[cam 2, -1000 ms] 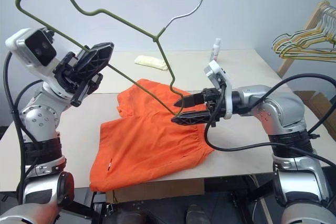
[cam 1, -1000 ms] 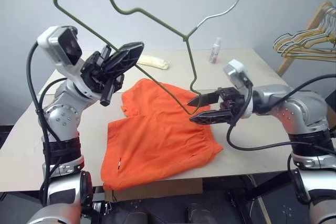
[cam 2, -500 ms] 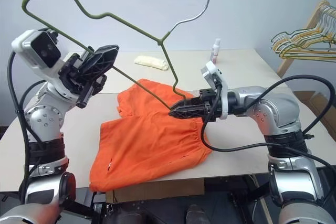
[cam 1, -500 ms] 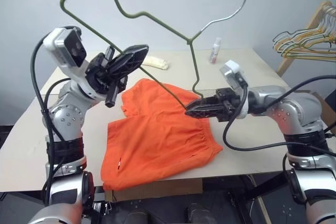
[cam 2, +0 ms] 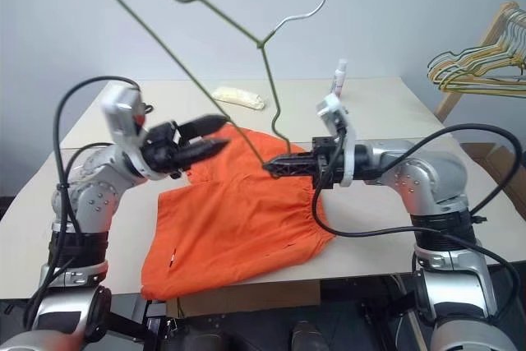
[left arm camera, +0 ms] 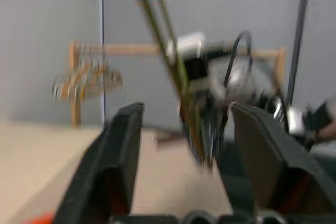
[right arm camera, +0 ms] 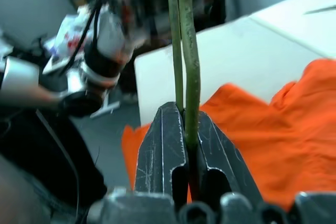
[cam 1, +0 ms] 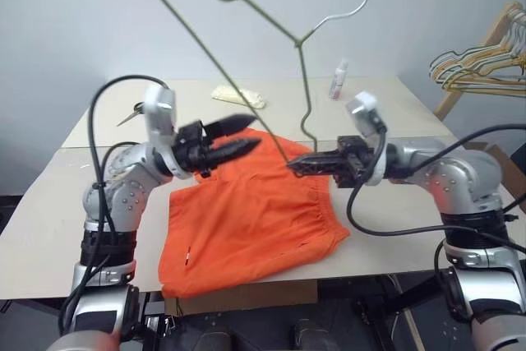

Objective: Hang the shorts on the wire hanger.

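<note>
Shorts [cam 1: 246, 219] lie flat on the table [cam 1: 394, 104], bright orange, waistband toward my right side, one leg hem hanging just over the near edge. Not yet touched by the wire.

Change over the last second: a handover. The left gripper [cam 1: 238, 136], which was clamped on the long bar of the wire hanger [cam 1: 222, 55] up high, has let go and dropped down; its two black fingers now stand apart, empty, hovering well above the left part of the shorts and pointing toward the right arm. The right gripper [cam 1: 300, 163], open a second ago, has clenched on the hanger's lower corner; the wrist view shows the jaws pinched tight on two strands of green-grey wire [right arm camera: 186, 77]. The hanger has swung more upright as a result, its wavy shoulder and pale hook now high against the wall.

My reading: the hanger now rests on one pinch at its bottom corner, so it may pivot or sag in the jaws. The left gripper is free to pick up fabric, probably the waistband or a leg, to feed over the bar.

Hanger look: thin wire, olive-coated, bare metal hook [cam 1: 349, 6], roughly triangular, about as wide as the shorts.

Also on the table: a pale bundle [cam 1: 238, 96] and a small bottle [cam 1: 337, 80] at the far edge; spare hangers [cam 1: 477, 63] on a rack to the right.
</note>
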Controlling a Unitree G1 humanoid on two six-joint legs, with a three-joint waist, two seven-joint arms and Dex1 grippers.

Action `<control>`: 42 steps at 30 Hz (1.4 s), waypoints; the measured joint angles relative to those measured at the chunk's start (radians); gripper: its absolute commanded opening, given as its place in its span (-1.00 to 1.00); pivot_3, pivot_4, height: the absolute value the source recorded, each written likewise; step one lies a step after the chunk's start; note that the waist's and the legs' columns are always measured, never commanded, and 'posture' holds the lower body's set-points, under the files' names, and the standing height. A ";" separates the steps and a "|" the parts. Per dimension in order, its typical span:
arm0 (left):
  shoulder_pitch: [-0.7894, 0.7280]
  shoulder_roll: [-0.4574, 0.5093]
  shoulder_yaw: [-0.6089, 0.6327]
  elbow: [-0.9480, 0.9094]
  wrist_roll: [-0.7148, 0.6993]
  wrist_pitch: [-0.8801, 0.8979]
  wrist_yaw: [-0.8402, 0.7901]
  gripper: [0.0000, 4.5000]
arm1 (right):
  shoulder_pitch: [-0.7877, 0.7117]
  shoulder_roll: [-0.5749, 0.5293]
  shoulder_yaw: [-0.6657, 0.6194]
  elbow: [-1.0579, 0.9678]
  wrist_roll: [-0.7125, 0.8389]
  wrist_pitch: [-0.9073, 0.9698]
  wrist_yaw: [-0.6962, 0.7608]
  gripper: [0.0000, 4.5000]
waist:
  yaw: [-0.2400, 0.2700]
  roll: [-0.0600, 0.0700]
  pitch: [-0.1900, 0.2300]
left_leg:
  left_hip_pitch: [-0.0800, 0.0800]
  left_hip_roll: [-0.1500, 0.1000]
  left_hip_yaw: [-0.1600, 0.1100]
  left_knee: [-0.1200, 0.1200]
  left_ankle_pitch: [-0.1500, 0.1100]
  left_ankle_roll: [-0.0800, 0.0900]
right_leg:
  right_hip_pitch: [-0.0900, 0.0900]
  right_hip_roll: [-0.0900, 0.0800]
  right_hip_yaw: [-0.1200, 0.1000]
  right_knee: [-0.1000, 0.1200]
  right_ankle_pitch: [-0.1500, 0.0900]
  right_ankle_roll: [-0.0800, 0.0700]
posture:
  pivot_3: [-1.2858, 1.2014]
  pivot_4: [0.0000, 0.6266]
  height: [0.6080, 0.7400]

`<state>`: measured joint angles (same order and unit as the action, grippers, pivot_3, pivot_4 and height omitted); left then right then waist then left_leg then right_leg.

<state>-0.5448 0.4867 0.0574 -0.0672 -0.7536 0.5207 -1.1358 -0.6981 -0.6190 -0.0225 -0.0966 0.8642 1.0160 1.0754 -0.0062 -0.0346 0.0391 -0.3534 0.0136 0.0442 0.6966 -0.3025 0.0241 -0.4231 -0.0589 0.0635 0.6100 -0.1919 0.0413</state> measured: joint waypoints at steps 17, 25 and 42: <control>0.204 0.229 -0.170 -0.073 0.369 -0.266 -0.111 0.99 | 0.629 -0.437 -0.280 0.006 0.150 0.418 -0.037 -1.00 | -0.001 0.001 0.000 | 0.000 0.001 0.006 -0.001 -0.001 0.002 | 0.002 0.000 0.003 0.000 -0.002 0.003 | 0.03 -1.00 1.00; 0.205 0.228 -0.195 -0.075 0.398 -0.289 -0.122 0.99 | 0.813 -0.649 -0.119 0.241 0.011 0.269 0.305 -1.00 | -0.017 0.001 0.000 | 0.001 0.002 0.009 0.000 -0.001 0.002 | 0.003 0.000 0.006 0.002 -0.005 0.009 | 0.04 -1.00 1.00; 0.216 0.230 -0.198 -0.103 0.401 -0.295 -0.109 0.99 | 0.602 -0.535 0.065 0.402 -0.155 0.206 0.338 -1.00 | -0.004 0.003 -0.002 | 0.001 0.001 0.010 0.002 -0.001 0.002 | 0.001 0.000 0.006 0.001 -0.004 0.009 | 0.06 -1.00 1.00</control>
<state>-0.3285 0.7169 -0.1401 -0.1700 -0.3527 0.2252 -1.2447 -0.0958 -1.1542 0.0421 0.3055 0.7088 1.2220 1.4137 -0.0104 -0.0316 0.0374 -0.3521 0.0150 0.0537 0.6985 -0.3036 0.0260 -0.4218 -0.0584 0.0696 0.6114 -0.1962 0.0507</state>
